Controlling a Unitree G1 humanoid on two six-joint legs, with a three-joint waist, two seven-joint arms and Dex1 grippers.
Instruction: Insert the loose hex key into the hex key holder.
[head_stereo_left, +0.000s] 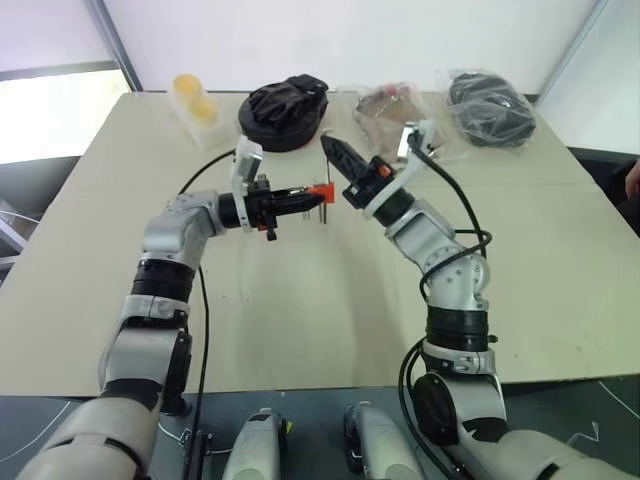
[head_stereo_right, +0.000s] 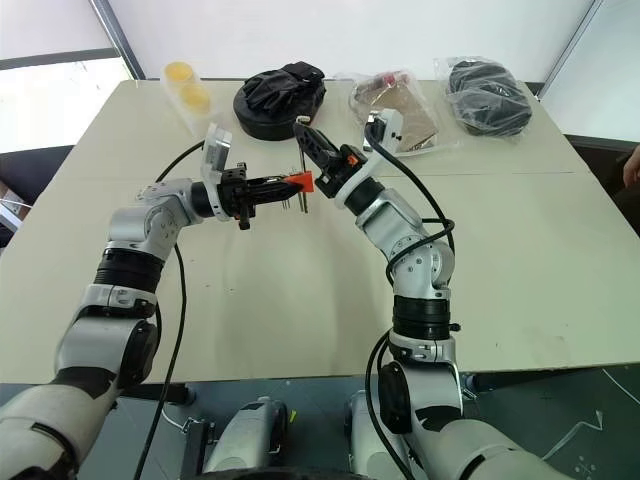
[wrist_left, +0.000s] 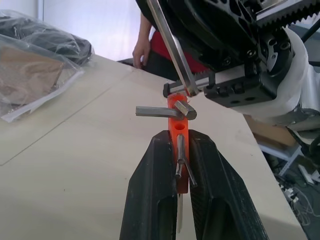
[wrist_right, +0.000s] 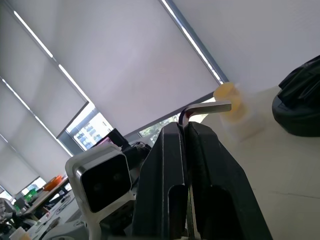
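My left gripper (head_stereo_left: 305, 197) points right above the table and is shut on the hex key holder (head_stereo_left: 320, 192), a small orange block with short grey keys hanging from it. In the left wrist view the holder (wrist_left: 177, 127) stands between the black fingers (wrist_left: 155, 190), with one key sticking out sideways. My right gripper (head_stereo_left: 332, 150) slants up and to the left just right of the holder, shut on the loose hex key (wrist_left: 172, 47). The key's lower end meets the holder's top; whether it is in a hole I cannot tell. Its bent end (wrist_right: 205, 107) pokes out past the right gripper (wrist_right: 185, 125).
Along the far side of the table (head_stereo_left: 300, 300) lie a clear box of yellow items (head_stereo_left: 195, 108), a black bag (head_stereo_left: 285, 110) and two plastic-wrapped bundles (head_stereo_left: 395, 110) (head_stereo_left: 490, 108). A person (wrist_left: 150, 45) stands beyond the table's right edge.
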